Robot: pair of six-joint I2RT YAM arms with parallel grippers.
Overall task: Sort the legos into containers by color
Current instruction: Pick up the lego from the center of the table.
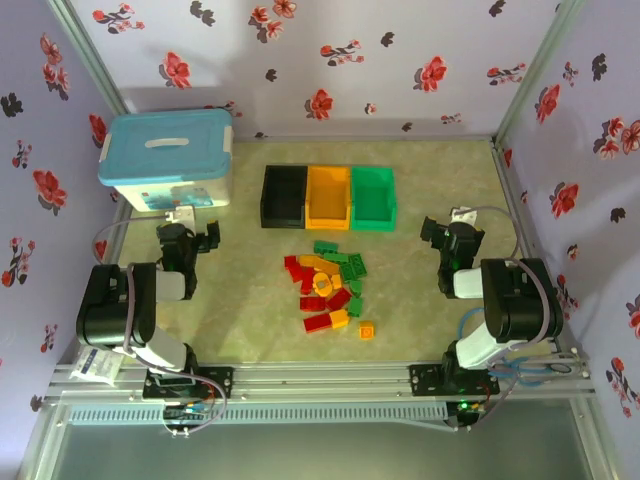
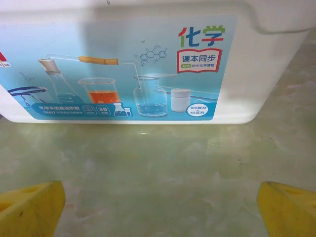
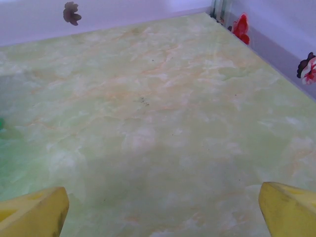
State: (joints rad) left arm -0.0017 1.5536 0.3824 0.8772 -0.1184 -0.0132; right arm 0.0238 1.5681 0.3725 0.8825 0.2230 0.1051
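Observation:
A heap of several red, orange-yellow and green legos (image 1: 328, 286) lies mid-table, with one orange brick (image 1: 367, 329) apart at its near right. Behind the heap stand three containers in a row: black (image 1: 284, 195), orange-yellow (image 1: 328, 197), green (image 1: 373, 197). My left gripper (image 1: 190, 240) rests left of the heap, open and empty, its yellow fingertips (image 2: 30, 210) wide apart over bare table. Right of the heap my right gripper (image 1: 447, 232) also stands open, with nothing between its yellow fingertips (image 3: 289, 210).
A large white storage box with a light-blue lid (image 1: 167, 160) stands at the back left, close in front of the left gripper; its printed label (image 2: 133, 74) faces the left wrist camera. Flowered walls (image 1: 320, 60) enclose the table on three sides.

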